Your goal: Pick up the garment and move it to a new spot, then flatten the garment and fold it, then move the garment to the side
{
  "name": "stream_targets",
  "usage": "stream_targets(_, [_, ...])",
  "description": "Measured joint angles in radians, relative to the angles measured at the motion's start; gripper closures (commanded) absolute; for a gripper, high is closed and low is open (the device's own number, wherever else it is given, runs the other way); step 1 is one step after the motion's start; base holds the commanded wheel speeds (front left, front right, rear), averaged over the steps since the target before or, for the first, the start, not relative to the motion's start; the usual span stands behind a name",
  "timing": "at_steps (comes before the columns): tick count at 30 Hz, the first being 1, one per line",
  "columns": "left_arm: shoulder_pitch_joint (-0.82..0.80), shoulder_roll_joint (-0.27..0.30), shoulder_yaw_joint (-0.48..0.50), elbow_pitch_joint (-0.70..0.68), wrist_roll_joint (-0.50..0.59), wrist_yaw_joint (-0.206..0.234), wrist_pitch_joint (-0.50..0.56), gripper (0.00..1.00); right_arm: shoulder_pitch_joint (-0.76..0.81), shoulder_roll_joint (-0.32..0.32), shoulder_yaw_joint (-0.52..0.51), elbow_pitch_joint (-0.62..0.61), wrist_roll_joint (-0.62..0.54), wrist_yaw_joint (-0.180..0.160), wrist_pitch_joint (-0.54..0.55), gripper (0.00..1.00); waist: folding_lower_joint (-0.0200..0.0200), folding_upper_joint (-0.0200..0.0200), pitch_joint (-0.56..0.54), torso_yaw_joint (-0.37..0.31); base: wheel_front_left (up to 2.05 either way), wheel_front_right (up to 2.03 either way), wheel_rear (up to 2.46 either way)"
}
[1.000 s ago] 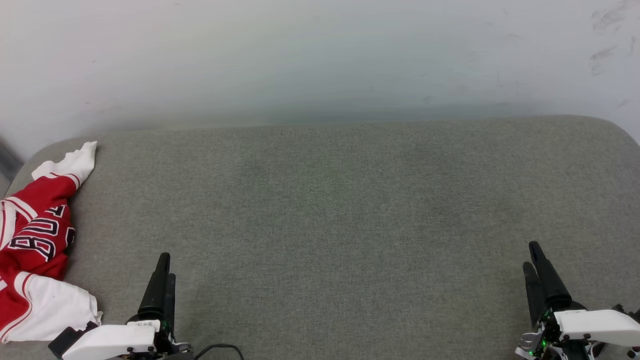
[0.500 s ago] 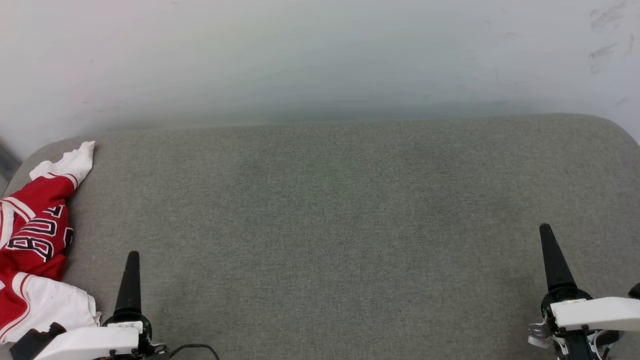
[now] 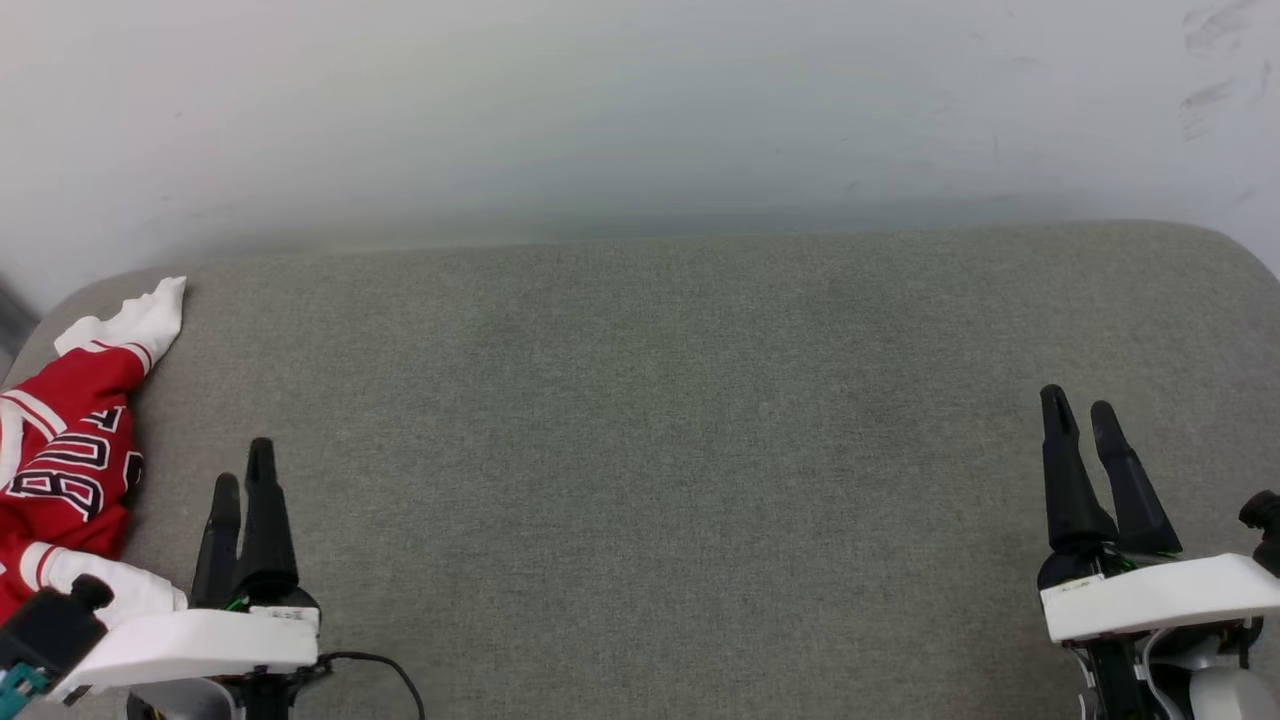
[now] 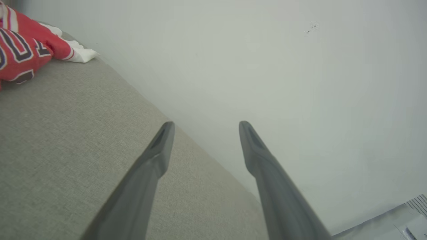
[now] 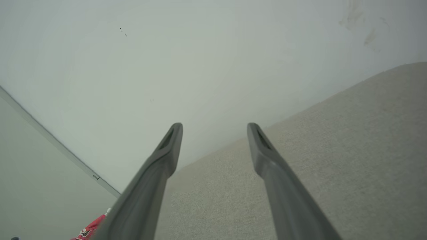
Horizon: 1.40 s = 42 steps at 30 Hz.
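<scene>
Lying crumpled at the far left edge of the cushion (image 3: 650, 450), the garment (image 3: 85, 385) is a red heap with black, white-edged lettering (image 3: 65, 470) across its folds. One white sleeve (image 3: 145, 315) points toward the wall (image 3: 640, 120), and another is bunched just beside the left gripper (image 3: 243, 463). That gripper's fingers are spread and apart from the cloth. The right gripper (image 3: 1077, 400), well apart at the cushion's right, is spread likewise and holds nothing. The head view gives the stretch of cushion between them. The left wrist view gives the lettering closer and slanted. The right wrist view gives a wall seam (image 5: 50, 136) and a scrap of red at its bottom left.
</scene>
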Motion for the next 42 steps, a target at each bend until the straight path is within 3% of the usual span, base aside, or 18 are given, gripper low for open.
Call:
stream_targets(4, [0.016, 0.000, -0.089, -0.076, 0.188, 0.078, -0.017, 0.00, -0.002, 0.000, 0.029, -0.031, -0.135, 0.000, -0.017, 0.00, 0.0000, 0.0000, 0.003, -0.002, 0.00, 0.00, 0.00])
stream_targets(15, [0.032, 0.030, -0.235, -0.118, 0.439, 0.166, -0.045, 0.00, -0.001, 0.000, 0.048, -0.048, -0.325, 0.000, -0.050, 0.00, 0.0000, 0.0000, 0.008, -0.007, 0.00, 0.00, 0.00])
stream_targets(34, [0.038, 0.170, -0.485, -0.084, 0.625, 0.394, -0.094, 0.00, 0.013, 0.000, 0.100, -0.003, -0.570, 0.000, -0.095, 0.00, 0.0000, 0.0000, 0.009, -0.015, 0.00, 0.00, 0.00])
stream_targets(42, [0.035, 0.187, -0.531, -0.086, 0.664, 0.430, -0.111, 0.00, 0.012, 0.000, 0.113, -0.018, -0.629, 0.000, -0.113, 0.00, 0.0000, 0.0000, 0.012, -0.019, 0.00, 0.00, 0.00])
